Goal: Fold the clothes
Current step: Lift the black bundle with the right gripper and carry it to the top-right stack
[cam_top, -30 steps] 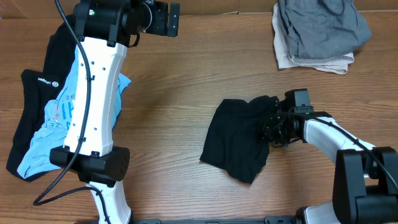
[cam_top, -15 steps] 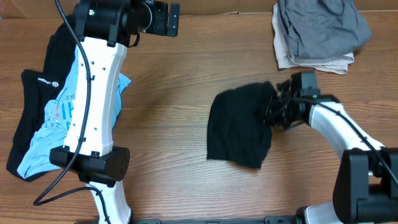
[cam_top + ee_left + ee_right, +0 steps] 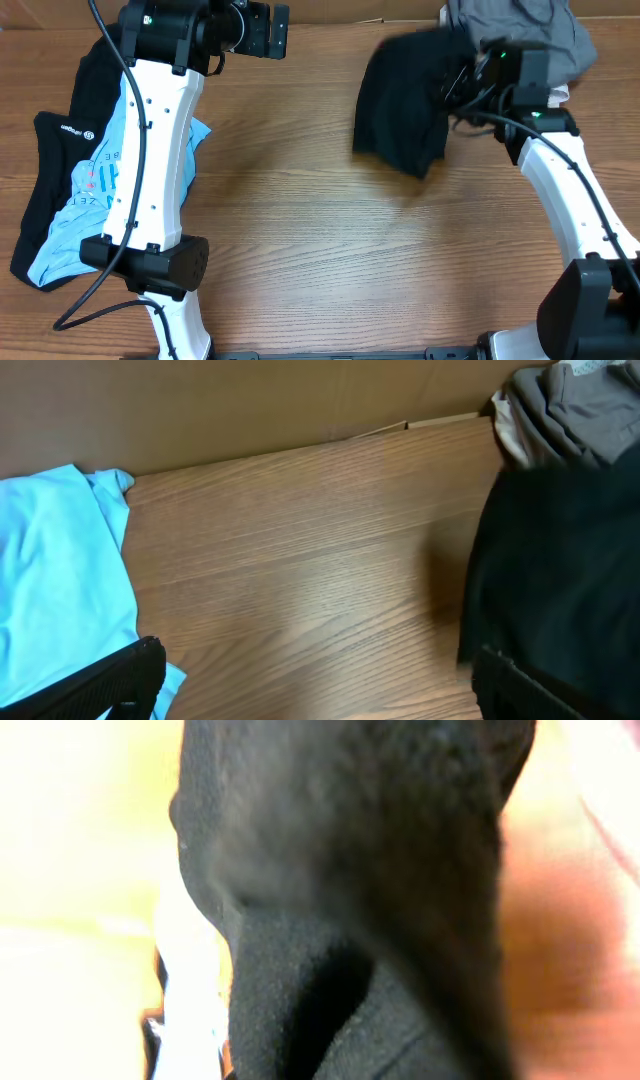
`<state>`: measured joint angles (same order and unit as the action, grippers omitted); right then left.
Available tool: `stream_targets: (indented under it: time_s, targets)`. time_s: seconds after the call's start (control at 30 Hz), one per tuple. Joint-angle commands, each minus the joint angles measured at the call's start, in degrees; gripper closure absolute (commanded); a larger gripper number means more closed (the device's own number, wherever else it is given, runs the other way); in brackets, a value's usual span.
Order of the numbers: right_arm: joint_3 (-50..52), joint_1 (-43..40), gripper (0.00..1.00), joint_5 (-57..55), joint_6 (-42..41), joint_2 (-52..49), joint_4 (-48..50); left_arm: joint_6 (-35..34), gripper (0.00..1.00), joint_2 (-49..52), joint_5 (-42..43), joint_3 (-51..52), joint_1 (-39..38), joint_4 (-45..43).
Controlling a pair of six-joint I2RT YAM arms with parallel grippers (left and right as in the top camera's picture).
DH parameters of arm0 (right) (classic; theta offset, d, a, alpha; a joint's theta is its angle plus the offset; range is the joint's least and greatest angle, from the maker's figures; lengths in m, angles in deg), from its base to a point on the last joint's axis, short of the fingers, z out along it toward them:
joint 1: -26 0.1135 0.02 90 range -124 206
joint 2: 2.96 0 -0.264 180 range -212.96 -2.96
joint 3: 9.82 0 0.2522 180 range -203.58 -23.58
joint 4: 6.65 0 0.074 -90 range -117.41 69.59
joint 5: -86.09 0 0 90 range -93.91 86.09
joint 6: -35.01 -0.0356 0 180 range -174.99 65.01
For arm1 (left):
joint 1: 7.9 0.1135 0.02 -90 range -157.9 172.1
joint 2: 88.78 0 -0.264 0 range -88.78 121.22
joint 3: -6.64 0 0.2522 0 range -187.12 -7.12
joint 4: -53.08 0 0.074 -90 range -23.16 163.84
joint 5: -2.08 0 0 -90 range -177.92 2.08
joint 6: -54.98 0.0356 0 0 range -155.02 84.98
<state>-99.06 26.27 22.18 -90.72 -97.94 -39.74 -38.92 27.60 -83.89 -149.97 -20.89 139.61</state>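
My right gripper (image 3: 462,82) is shut on a folded black garment (image 3: 402,98) and holds it in the air at the back right, next to the stack of folded grey clothes (image 3: 512,45). The black cloth fills the right wrist view (image 3: 360,910) and hides the fingers. It also shows at the right of the left wrist view (image 3: 560,570), below the grey stack (image 3: 570,410). My left gripper (image 3: 320,680) is open and empty, high above the back of the table. A light blue shirt (image 3: 95,190) lies on a black garment (image 3: 50,170) at the left.
The left arm's white links (image 3: 150,150) stand over the left pile. A cardboard wall (image 3: 250,400) runs along the table's back edge. Bare wood (image 3: 330,250) lies between the two arms.
My right gripper has lifted the black garment off the table's middle right and carried it up and back toward the grey stack. The left arm has not moved.
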Motion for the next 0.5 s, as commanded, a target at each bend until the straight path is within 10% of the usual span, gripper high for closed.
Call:
stream_targets:
  time_s: [0.0,0.47]
  targets:
    - [-2.6,-2.6,0.96,-5.3,-10.7,2.3,6.8,1.1,0.00,0.7,0.4,0.3,0.2,-0.2]
    - [-2.6,-11.4,0.96,-24.3,-27.4,-2.1,36.4,1.1,0.00,0.8,0.4,0.3,0.2,-0.2]
